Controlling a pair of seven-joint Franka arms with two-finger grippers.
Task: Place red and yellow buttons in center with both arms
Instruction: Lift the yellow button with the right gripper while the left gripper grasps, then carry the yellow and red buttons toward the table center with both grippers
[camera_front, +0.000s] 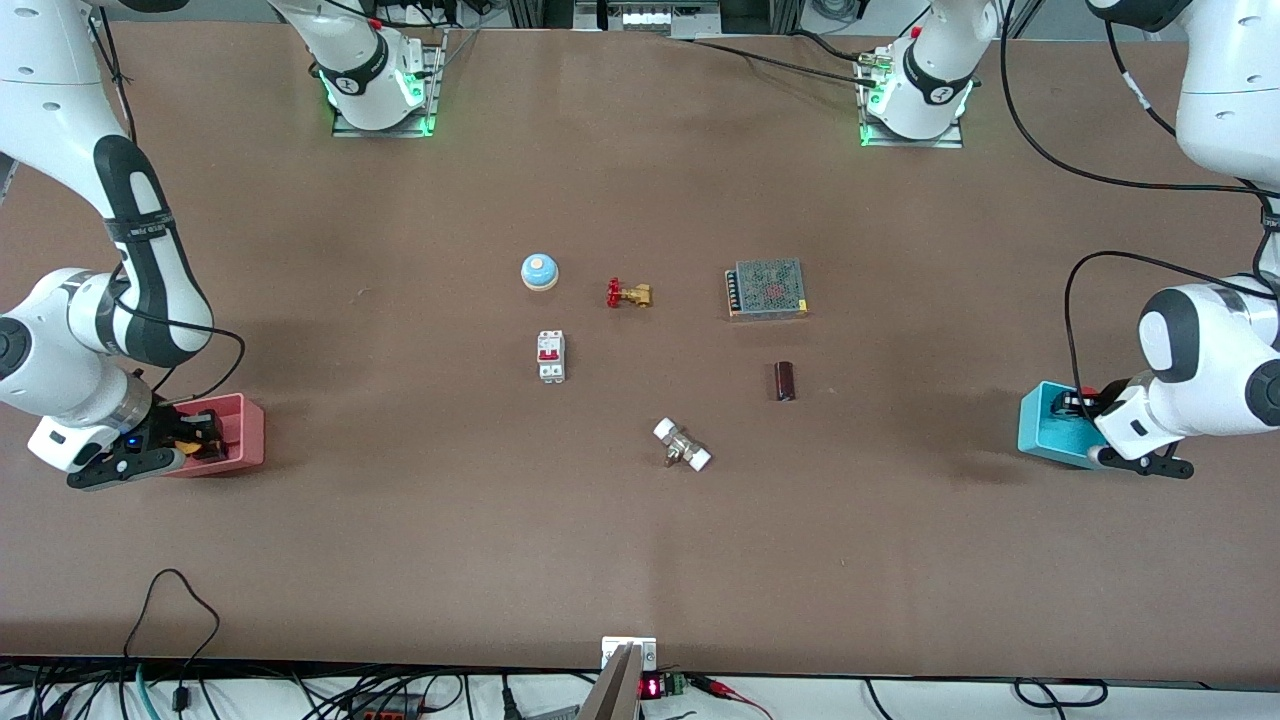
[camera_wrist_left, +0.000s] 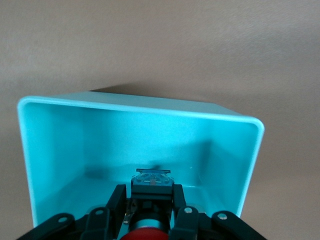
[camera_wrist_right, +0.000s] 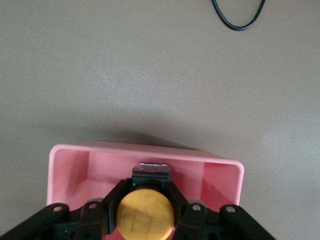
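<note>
My right gripper (camera_front: 188, 437) is inside the pink bin (camera_front: 243, 432) at the right arm's end of the table. It is shut on the yellow button (camera_front: 189, 446). In the right wrist view its fingers (camera_wrist_right: 114, 199) press the black body under the round yellow cap (camera_wrist_right: 145, 215). My left gripper (camera_front: 1082, 404) is inside the cyan bin (camera_front: 1045, 432) at the left arm's end. It is shut on the red button (camera_front: 1087, 392). In the left wrist view its fingers (camera_wrist_left: 114, 204) clamp the black body, and the red cap (camera_wrist_left: 145, 235) shows at the frame edge. The bare brown center (camera_front: 665, 365) lies between them.
Around the center lie a blue-and-white dome (camera_front: 539, 271), a brass valve with a red handle (camera_front: 628, 294), a mesh-topped metal box (camera_front: 767, 288), a white breaker (camera_front: 551, 356), a dark cylinder (camera_front: 785, 381) and a white-ended fitting (camera_front: 682, 445). A black cable (camera_wrist_right: 239, 20) loops on the table.
</note>
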